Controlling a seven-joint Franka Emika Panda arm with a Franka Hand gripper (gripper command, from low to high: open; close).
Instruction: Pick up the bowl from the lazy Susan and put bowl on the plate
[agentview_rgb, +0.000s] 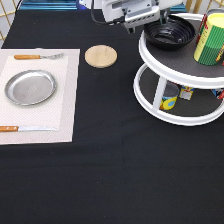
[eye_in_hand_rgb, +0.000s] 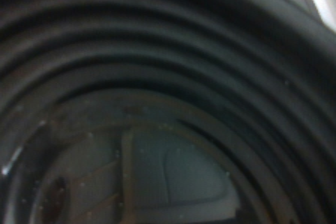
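Note:
The glossy black bowl (agentview_rgb: 172, 32) sits on the top tier of the white lazy Susan (agentview_rgb: 165, 67) at the exterior view's top right. My gripper (agentview_rgb: 150, 22) is at the bowl's left rim, low over it. The wrist view is filled from close by with the bowl's concentric ridges (eye_in_hand_rgb: 165, 75). The silver plate (agentview_rgb: 30, 87) lies empty on a pale placemat (agentview_rgb: 65, 100) at the exterior view's left, far from the gripper.
A round wooden disc (agentview_rgb: 101, 56) lies between the placemat and the lazy Susan. A fork (agentview_rgb: 37, 57) and a knife (agentview_rgb: 25, 128) flank the plate. A yellow-green can (agentview_rgb: 211, 39) stands beside the bowl on the top tier. Small packets (agentview_rgb: 169, 100) sit on the lower tier.

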